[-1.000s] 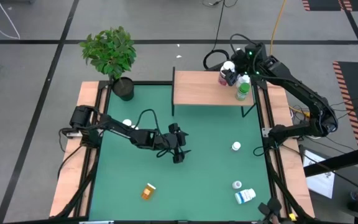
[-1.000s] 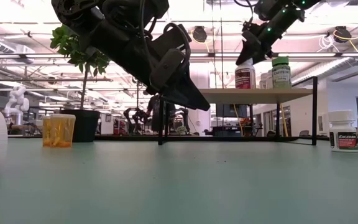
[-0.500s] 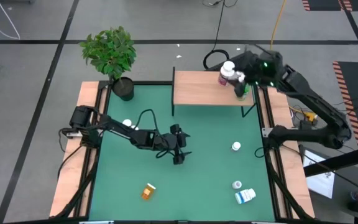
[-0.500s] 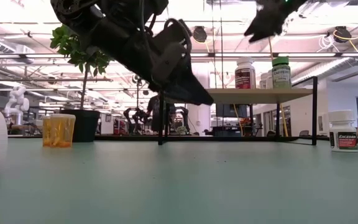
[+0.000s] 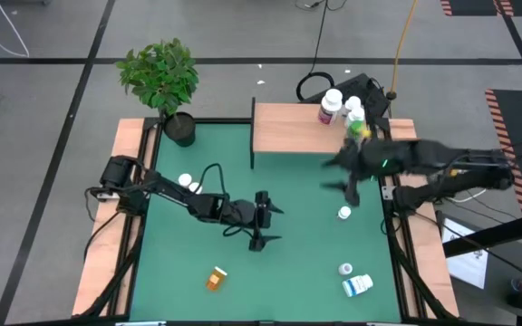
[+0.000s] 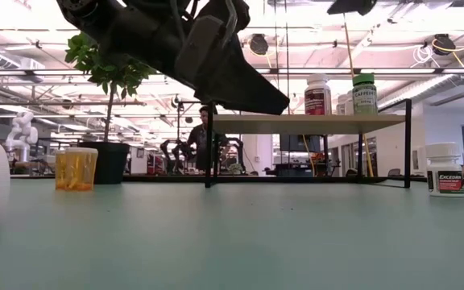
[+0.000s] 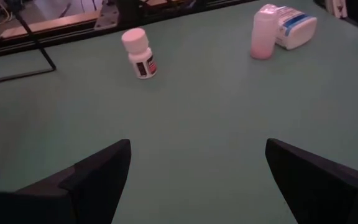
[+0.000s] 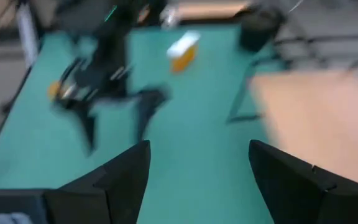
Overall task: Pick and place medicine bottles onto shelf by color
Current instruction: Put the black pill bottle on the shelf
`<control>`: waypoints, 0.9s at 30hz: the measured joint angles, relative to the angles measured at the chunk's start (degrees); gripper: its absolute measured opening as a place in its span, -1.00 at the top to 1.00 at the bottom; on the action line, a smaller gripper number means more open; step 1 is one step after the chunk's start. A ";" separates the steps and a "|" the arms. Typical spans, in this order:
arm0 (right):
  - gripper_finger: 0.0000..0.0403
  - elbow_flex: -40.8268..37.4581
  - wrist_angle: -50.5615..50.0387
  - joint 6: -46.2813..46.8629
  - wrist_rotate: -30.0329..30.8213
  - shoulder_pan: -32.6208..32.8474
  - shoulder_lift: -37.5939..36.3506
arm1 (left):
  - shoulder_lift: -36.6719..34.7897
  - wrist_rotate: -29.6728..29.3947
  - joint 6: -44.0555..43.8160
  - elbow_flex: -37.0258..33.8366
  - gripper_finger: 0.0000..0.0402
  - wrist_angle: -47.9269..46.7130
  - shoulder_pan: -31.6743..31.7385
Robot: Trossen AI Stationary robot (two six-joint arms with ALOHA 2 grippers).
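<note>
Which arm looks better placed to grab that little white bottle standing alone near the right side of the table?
Probably the right. Its open, empty tool hangs just beside the white bottle, having left the shelf. The left tool, also open, sits mid-table, farther off, though facing that bottle.

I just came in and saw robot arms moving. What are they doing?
They are sorting pill bottles onto the light-wood shelf. A dark purple bottle and a green bottle stand there already. The right hand, open and empty, hangs above the green table. The left hand hovers open mid-table.
</note>
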 joint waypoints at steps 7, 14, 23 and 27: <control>-0.30 -10.45 -1.97 16.06 0.16 13.30 5.06 | 0.00 -0.09 2.69 0.00 -0.86 -0.17 0.40; -0.30 -15.42 -17.12 29.24 0.09 18.60 8.16 | 0.00 0.01 3.87 0.00 -0.86 4.49 2.75; -0.30 -21.86 -14.57 27.43 0.12 18.68 7.72 | 0.00 5.05 3.86 0.00 -0.86 8.43 5.94; -0.30 -25.54 -14.88 26.48 2.84 18.63 7.61 | 0.00 5.09 3.86 0.00 -0.86 8.41 5.97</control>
